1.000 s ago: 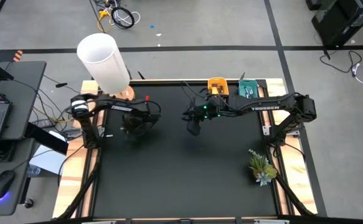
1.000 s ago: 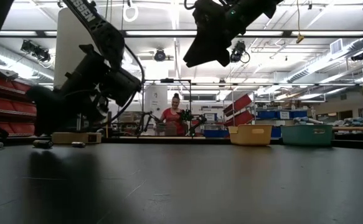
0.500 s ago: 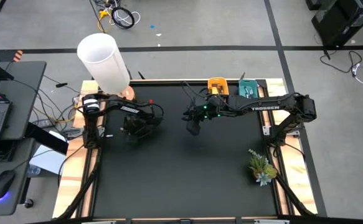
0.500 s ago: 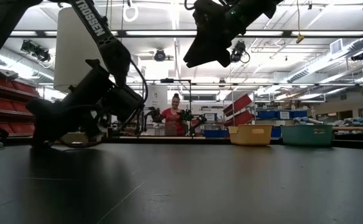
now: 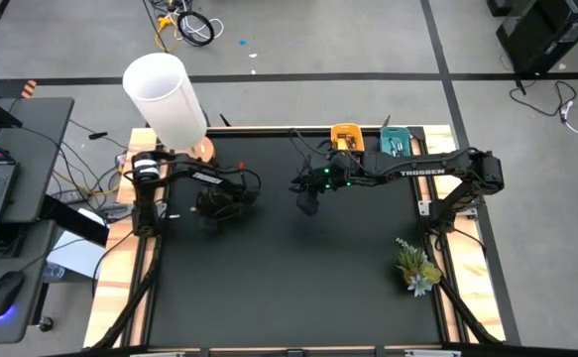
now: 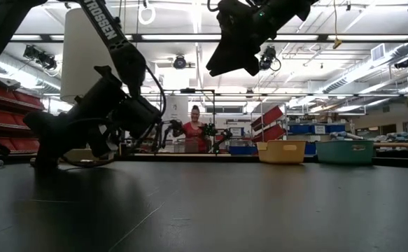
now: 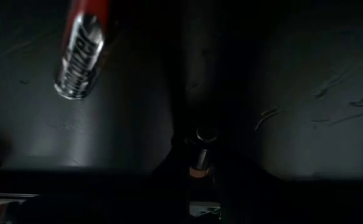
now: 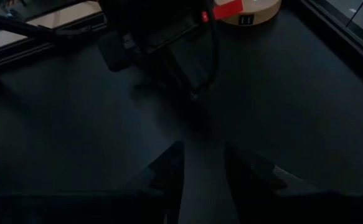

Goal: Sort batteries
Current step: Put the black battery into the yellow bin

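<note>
The left gripper [image 5: 212, 205] sat low at the table's [image 5: 289, 288] nine o'clock edge, fingers nearly closed on a small battery [image 7: 199, 158], seemingly picking it for sorting. Another battery [image 7: 81, 50] lay nearby. The right gripper [image 5: 308, 203] waited near centre, part-open and empty.
</note>
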You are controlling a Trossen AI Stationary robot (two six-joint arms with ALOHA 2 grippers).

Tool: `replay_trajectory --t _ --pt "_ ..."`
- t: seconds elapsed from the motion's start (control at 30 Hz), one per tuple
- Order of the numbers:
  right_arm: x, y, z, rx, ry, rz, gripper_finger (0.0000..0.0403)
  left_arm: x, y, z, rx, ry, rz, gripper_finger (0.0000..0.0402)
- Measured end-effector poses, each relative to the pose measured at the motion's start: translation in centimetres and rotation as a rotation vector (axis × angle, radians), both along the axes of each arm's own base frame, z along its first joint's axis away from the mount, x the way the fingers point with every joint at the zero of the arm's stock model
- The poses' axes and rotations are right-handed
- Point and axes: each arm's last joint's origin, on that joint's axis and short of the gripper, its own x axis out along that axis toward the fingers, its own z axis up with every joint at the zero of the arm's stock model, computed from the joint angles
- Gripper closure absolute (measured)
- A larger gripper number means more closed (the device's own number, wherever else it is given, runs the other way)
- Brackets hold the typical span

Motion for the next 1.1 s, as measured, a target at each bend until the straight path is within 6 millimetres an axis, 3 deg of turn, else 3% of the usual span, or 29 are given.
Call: replay_trajectory --t 0.27,0.57,0.77,0.9,1.1 --pt "-0.1 -0.6 -0.1 -0.007 0.011 0.001 0.0281 -0.3 -0.3 1.2 -0.001 -0.016 0.044 0.0347" --pt "-1.2 -2.8 0.8 0.005 -0.007 -0.002 0.0281 -1.4 -1.4 8.7 0.063 -0.348 0.199 0.0347" --pt "-1.4 -4.0 0.4 0.001 -0.003 0.113 0.0281 -0.3 -2.5 13.1 -0.024 -0.878 0.350 0.0347" --pt "-1.8 -3.9 -1.5 0.012 0.019 0.136 0.0281 1.5 -2.3 15.8 0.077 -1.242 0.469 0.0347" --pt "-1.8 -2.4 -4.0 0.078 -0.034 0.165 0.0275 4.4 -2.7 18.0 0.207 -1.616 0.555 0.0347"
